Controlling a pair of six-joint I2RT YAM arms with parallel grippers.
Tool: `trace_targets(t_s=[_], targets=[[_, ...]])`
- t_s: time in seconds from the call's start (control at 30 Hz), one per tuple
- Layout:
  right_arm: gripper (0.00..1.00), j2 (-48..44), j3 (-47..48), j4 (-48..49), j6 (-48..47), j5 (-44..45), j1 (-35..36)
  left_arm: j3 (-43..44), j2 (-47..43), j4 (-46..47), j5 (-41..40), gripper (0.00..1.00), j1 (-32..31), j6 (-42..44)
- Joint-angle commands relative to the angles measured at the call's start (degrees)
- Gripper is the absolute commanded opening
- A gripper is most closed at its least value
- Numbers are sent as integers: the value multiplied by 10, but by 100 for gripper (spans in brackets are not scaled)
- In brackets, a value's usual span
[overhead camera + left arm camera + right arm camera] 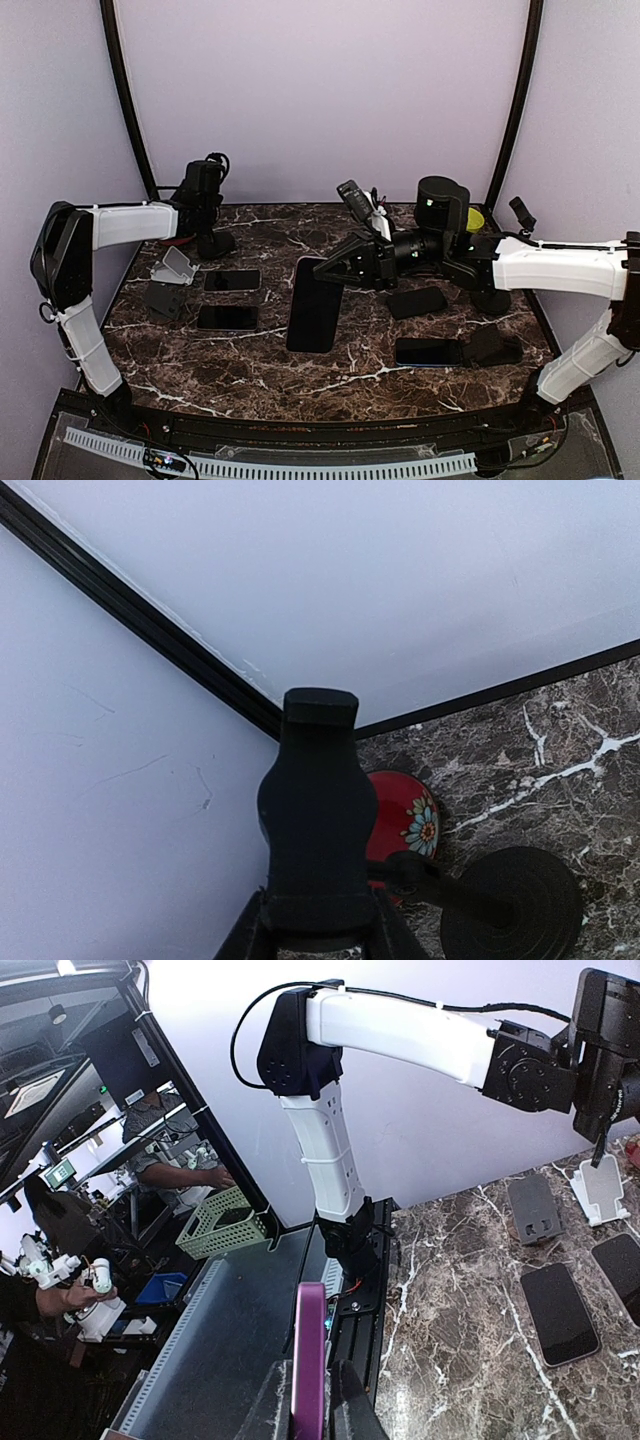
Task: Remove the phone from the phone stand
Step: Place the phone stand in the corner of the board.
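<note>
My right gripper (335,268) is shut on the top end of a large phone (314,305) with a dark screen, over the middle of the table. In the right wrist view the phone (309,1360) shows edge-on, purple, clamped between my fingers (270,1405). My left gripper (207,225) is at the back left corner, shut on the upright cradle of a black phone stand (316,810). That stand's round base (515,900) rests on the marble. A red disc with a flower pattern (405,825) lies behind it.
A white stand (175,265) and a dark grey stand (165,298) sit at the left beside two flat phones (232,280) (227,317). At the right lie a phone (417,302) and a phone (428,351) against a black stand (495,345). A yellow object (476,217) is at the back right.
</note>
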Motion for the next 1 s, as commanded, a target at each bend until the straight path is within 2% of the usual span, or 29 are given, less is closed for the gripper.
trace_targets(t_s=[0.0,0.3,0.7,0.83,0.97], targets=[[0,-12,6,41,3,-4,-4,2,-17,19,-17,0,12,-12],[0,-19,0,37,-1,-1,-4,-7,-13,33,-50,0,27,39],[0,-21,-1,39,1,-4,-4,-56,-5,236,-106,0,46,234],[0,-21,-1,38,1,-4,-4,-53,-5,252,-108,0,61,252],[0,-17,1,39,1,-5,-4,-56,-6,240,-106,0,63,237]])
